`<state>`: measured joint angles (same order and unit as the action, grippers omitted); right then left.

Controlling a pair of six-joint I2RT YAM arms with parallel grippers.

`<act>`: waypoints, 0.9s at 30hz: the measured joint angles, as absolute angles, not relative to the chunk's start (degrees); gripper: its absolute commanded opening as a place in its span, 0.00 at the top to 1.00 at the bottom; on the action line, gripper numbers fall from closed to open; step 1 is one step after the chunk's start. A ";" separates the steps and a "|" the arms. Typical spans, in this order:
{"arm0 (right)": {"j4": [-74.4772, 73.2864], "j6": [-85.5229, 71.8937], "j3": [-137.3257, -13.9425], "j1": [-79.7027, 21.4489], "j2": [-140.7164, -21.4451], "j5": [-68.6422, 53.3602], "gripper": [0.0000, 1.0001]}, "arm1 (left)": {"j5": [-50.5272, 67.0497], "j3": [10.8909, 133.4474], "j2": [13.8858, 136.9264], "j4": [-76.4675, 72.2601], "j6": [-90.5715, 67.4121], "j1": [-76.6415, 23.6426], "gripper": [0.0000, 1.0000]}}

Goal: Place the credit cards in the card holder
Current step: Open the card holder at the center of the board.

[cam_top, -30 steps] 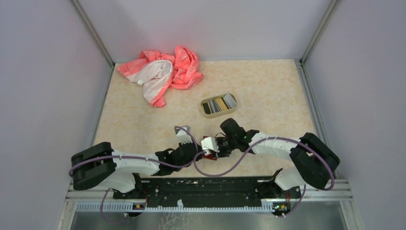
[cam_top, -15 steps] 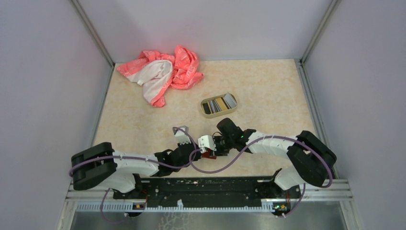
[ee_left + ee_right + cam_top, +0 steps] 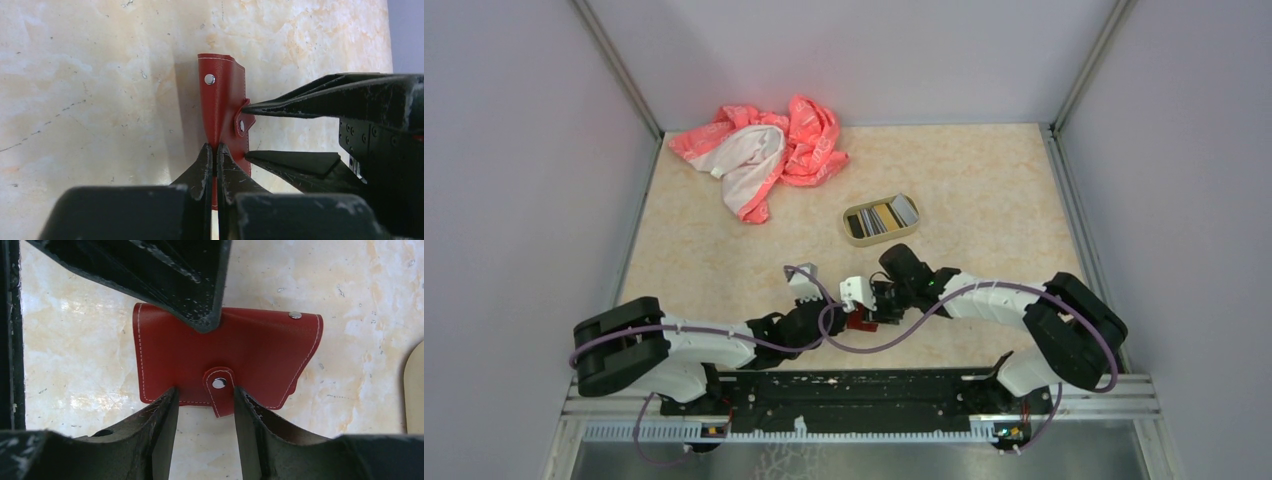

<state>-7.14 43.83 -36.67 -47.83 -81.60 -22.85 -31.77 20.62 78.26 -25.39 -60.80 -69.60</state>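
Observation:
The card holder (image 3: pixel 222 95) is a dark-red wallet, closed, standing on edge on the table between my two grippers near the front edge (image 3: pixel 858 320). My left gripper (image 3: pixel 215 150) is shut on its near edge. My right gripper (image 3: pixel 204 395) is open, with one finger on each side of the snap tab (image 3: pixel 218 390), and the tips touch the wallet's edge. The tab is snapped shut. The credit cards (image 3: pixel 884 217) lie stacked in the tan tin tray (image 3: pixel 848 222), farther back on the table.
A pink and white cloth (image 3: pixel 764 150) lies bunched at the back left. The tray's tan edge shows at the right of the right wrist view (image 3: pixel 415 390). Purple cables loop over both arms near the wallet.
My right gripper has shifted slightly left and back, staying at the wallet. My left gripper keeps its hold and has barely moved.

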 measured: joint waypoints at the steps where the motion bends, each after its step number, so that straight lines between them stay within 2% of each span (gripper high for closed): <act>1: -7.14 43.59 -36.67 -47.37 -81.60 -23.35 0.56 | -31.70 20.62 78.28 -25.52 -60.80 -69.60 1.00; 10: -7.49 42.87 -36.93 -43.29 -80.47 -27.64 0.58 | -30.35 20.62 78.50 -26.30 -60.82 -69.73 1.00; 17: -8.93 43.92 -36.95 -43.59 -80.34 -30.35 0.57 | -29.23 20.62 79.18 -27.09 -60.82 -69.73 1.00; 27: -10.61 44.29 -39.57 -46.39 -83.90 -27.51 0.57 | -29.04 20.32 79.61 -27.31 -60.75 -69.71 1.00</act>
<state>-10.61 44.29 -39.57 -46.39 -83.90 -27.51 -29.04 20.32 79.61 -27.31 -60.75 -69.71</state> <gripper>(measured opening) 0.440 0.019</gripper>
